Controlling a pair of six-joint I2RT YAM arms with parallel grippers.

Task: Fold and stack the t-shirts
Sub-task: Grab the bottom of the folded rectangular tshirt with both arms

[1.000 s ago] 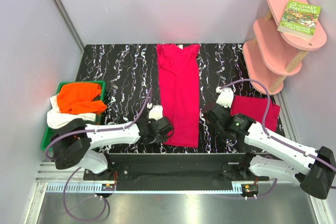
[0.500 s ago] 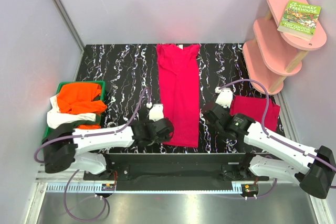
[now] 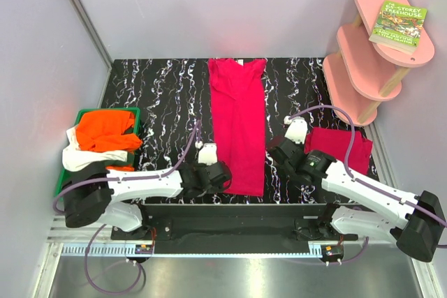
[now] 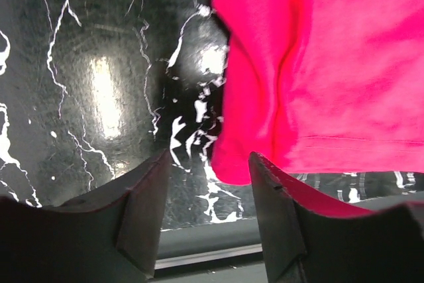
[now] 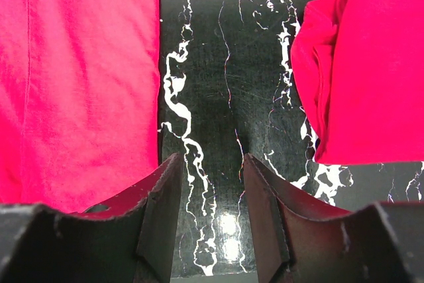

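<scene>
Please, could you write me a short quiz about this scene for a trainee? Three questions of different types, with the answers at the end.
1. True or false: the long crimson t-shirt lies spread out on the table.
2. What colour is the topmost t-shirt in the green tray?
3. The book lies: A) in the green tray; B) on the table; C) on the pink shelf.
Key: 1 true; 2 orange; 3 C.

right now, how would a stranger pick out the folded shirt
Find the pink shelf at the far right corner of the table. Just nearer than its base lies a crimson shirt folded into a compact rectangle; the other crimson shirt stretches long down the middle.
</scene>
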